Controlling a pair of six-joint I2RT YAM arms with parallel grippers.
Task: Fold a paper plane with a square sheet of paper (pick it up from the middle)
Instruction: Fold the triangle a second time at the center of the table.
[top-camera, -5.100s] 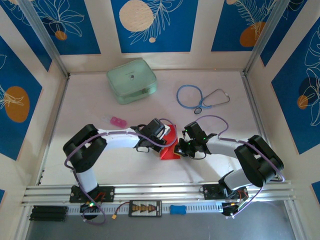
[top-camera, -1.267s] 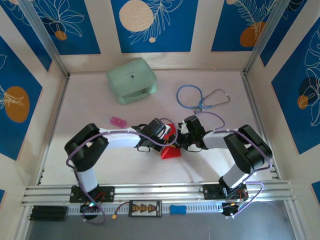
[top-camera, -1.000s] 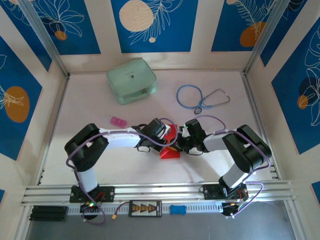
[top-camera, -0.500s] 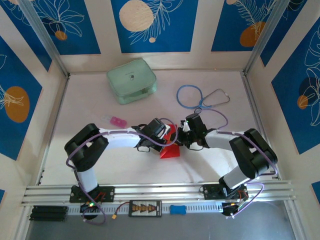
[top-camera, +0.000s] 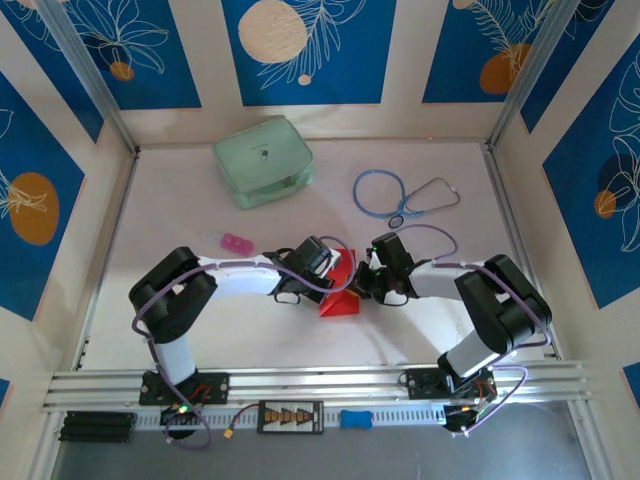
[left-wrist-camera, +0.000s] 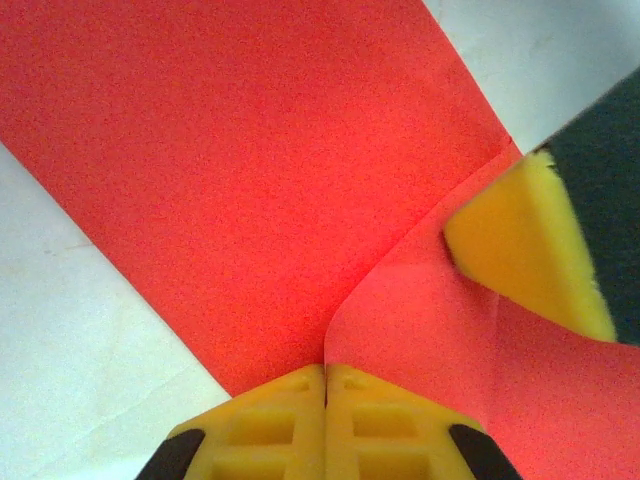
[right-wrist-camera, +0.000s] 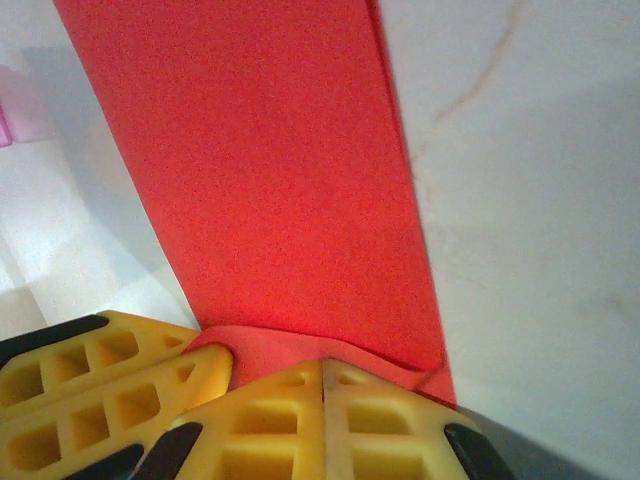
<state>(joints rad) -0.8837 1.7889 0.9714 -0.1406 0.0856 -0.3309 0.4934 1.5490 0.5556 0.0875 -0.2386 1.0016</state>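
Square sheet of paper (top-camera: 340, 298) lay part-folded; L gripper (left-wrist-camera: 325, 370) + R gripper (right-wrist-camera: 322, 366) both had jaws together, tips pressed on sheet.

The right end effector (top-camera: 362, 288) now sits farther than five seconds ago. It is off the near right edge of the paper (top-camera: 340, 303) and close beside the left end effector (left-wrist-camera: 325, 375). Over the last second it edges far, then comes slightly nearer again. The right arm (top-camera: 500, 305) folds tighter, its elbow pulled left and a little farther. Less red shows between the two wrists.
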